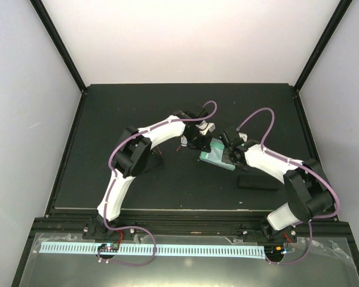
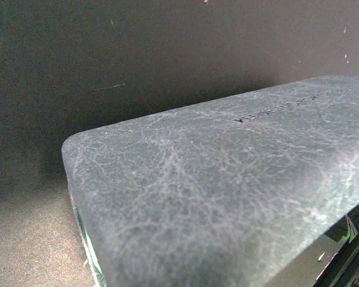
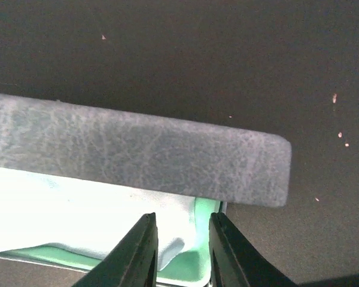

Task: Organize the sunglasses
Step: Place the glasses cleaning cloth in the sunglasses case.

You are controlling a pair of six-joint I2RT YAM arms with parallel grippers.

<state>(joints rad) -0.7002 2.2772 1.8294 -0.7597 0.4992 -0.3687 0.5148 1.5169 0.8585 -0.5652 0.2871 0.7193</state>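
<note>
A pale blue case (image 1: 217, 157) lies mid-table with both grippers over it. In the right wrist view its mottled lid (image 3: 137, 152) stands part open over a green lining (image 3: 203, 263) that holds a light blue cloth (image 3: 78, 215). My right gripper (image 3: 180, 248) is open just above the cloth's corner, with nothing held. My left gripper (image 1: 197, 141) is at the case's far-left end. Its fingers do not show, because the lid (image 2: 227, 191) fills the left wrist view. A thin red bit (image 1: 180, 146), perhaps the red sunglasses, shows beside the left gripper. The black pair is not clearly visible.
An oblong black case (image 1: 257, 182) lies shut to the right of the pale case, near the right arm's elbow. A dark shape (image 1: 157, 159) lies by the left arm's elbow. The black table (image 1: 137, 107) is walled by pale panels on three sides.
</note>
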